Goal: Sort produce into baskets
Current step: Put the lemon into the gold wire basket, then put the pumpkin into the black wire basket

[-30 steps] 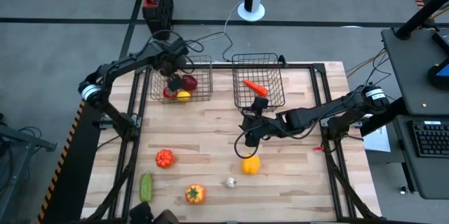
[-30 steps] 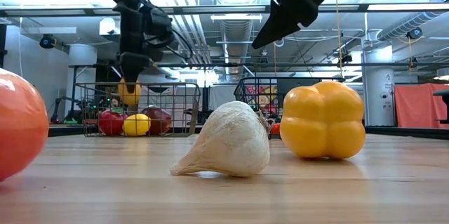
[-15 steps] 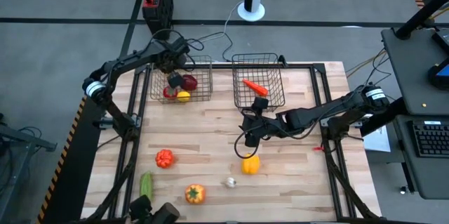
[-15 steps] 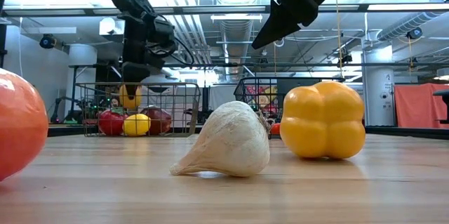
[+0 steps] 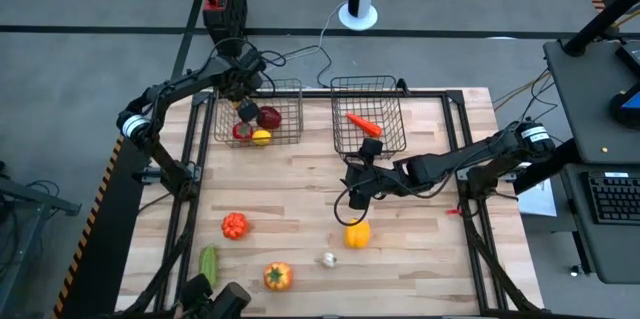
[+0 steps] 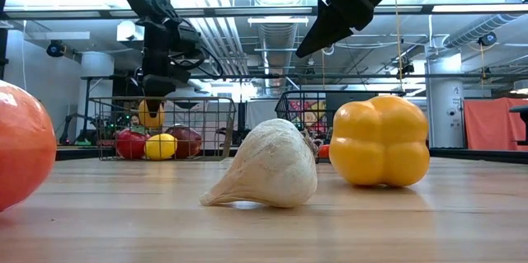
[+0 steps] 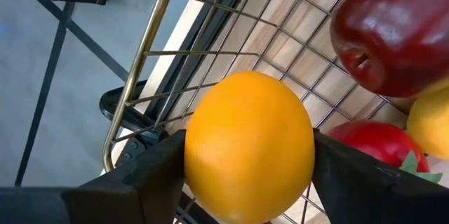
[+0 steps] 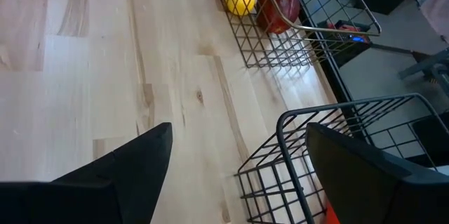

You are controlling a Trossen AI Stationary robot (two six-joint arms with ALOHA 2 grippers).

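Note:
My left gripper [image 5: 246, 109] is opening around an orange [image 7: 249, 147] inside the left wire basket [image 5: 285, 119], well above its floor. A dark red apple [image 7: 396, 27], a red tomato [image 7: 372, 143] and a lemon [image 7: 429, 122] lie on the basket floor beside it. My right gripper [image 5: 355, 189] is open and empty, raised over the table in front of the right basket [image 5: 368, 89], above the yellow pepper [image 5: 357, 233]. A carrot [image 5: 362, 122] lies in the right basket. My left gripper has the orange between its two fingers. The fingers come from above, pointing down into the left basket. The orange [image 6: 150, 113] hangs between them inside the basket, clear of the floor.
On the table's near half lie a red tomato [image 5: 233, 225], a green cucumber [image 5: 208, 264], an orange pepper [image 5: 278, 276] and white garlic [image 5: 328, 259]. A small red piece [image 5: 371, 146] lies near the table's right edge. Bare wood lies between the baskets and these pieces.
My left gripper has sunk a little deeper into the left basket with the orange, its fingers now opening around it. My right gripper has kept still.

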